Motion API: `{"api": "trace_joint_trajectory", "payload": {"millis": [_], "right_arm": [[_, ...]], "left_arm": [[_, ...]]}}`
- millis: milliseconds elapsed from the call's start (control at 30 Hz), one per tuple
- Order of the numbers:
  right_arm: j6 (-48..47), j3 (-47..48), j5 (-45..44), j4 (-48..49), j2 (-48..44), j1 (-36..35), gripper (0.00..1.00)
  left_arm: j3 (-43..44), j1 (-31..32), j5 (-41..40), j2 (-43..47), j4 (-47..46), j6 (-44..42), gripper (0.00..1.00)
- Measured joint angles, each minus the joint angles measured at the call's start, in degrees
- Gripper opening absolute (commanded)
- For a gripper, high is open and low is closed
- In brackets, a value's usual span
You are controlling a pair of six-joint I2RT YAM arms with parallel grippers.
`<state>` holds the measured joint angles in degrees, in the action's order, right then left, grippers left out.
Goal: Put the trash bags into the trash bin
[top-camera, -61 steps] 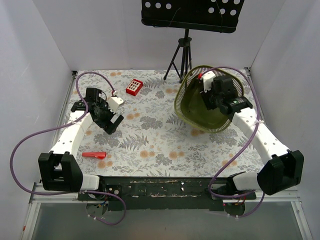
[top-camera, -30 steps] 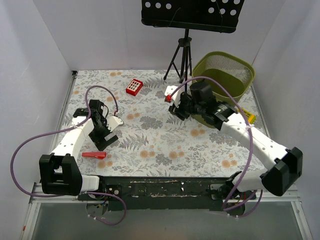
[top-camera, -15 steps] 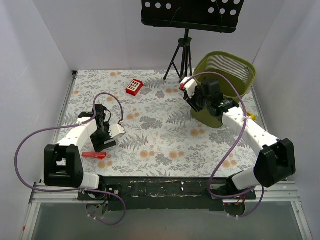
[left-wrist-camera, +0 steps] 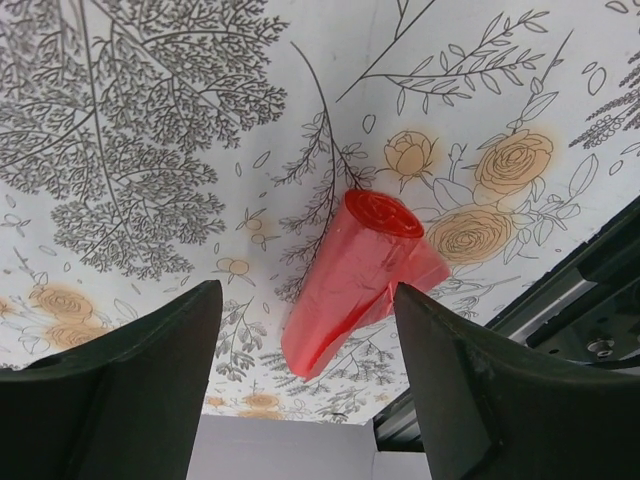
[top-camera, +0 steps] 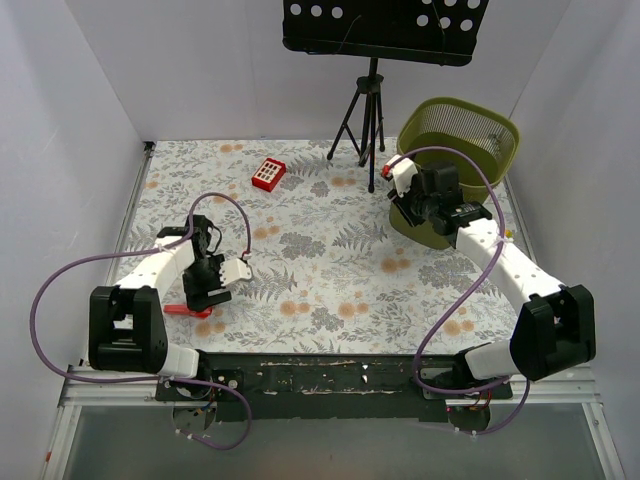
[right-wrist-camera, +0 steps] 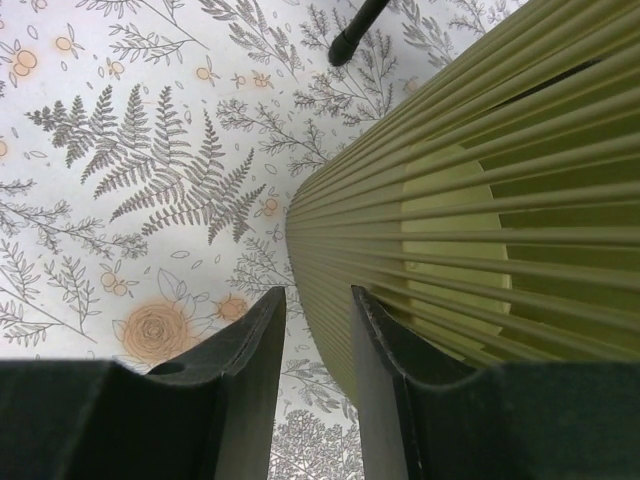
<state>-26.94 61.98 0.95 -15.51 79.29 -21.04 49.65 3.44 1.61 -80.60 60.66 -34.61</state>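
**Mia:** White walls (top-camera: 100, 80) all around, and flowers all over the tabletop (top-camera: 320, 270). Where are the bags?

**Ben:** The red bags (left-wrist-camera: 350, 280) are rolled up tight. They lie on the tabletop at 8 o'clock, close to the front edge.

**Mia:** Is the left hand (left-wrist-camera: 305, 310) holding them?

**Ben:** No. It hangs right over the bags. Its fingers are spread wide, one on each side, and they do not touch the bags.

**Mia:** And the bin?

**Ben:** The green bin (top-camera: 440, 140) stands up straight at 1 o'clock, well apart from the bags.

**Mia:** What about the right hand (right-wrist-camera: 318, 295)?

**Ben:** It is just beside the bin's wall, on the side at 8 o'clock. Its fingers have a small gap, and nothing is in the gap.

**Mia:** Anything else?

**Ben:** A little red box (top-camera: 268, 174) with white buttons sits at 11 o'clock. A black stand (top-camera: 375, 30) is at 12 o'clock.
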Motion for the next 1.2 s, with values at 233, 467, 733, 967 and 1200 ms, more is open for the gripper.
{"api": "trace_joint_trajectory", "payload": {"millis": [233,467,733,967,1200], "right_arm": [[2.36,-0.02,2.34,-1.66,-0.90,0.07,0.41],[3.56,-0.02,3.58,-2.54,-1.31,0.07,0.42],[4.26,-0.02,4.28,-3.58,-1.31,0.07,0.40],[3.72,0.00,11.39,-6.60,-1.31,0.07,0.31],[4.20,0.57,22.23,-8.92,-0.81,0.00,0.33]], "left_arm": [[-2.08,-0.02,0.33,-0.48,-2.75,-1.31,0.59],[-9.18,0.04,0.50,1.84,-5.35,-4.48,0.48],[-14.40,0.04,0.85,9.03,-7.23,-7.54,0.27],[6.45,1.88,11.50,-6.38,-0.28,5.31,0.08],[26.23,3.52,36.02,-18.49,-3.19,32.68,0.08]]}}
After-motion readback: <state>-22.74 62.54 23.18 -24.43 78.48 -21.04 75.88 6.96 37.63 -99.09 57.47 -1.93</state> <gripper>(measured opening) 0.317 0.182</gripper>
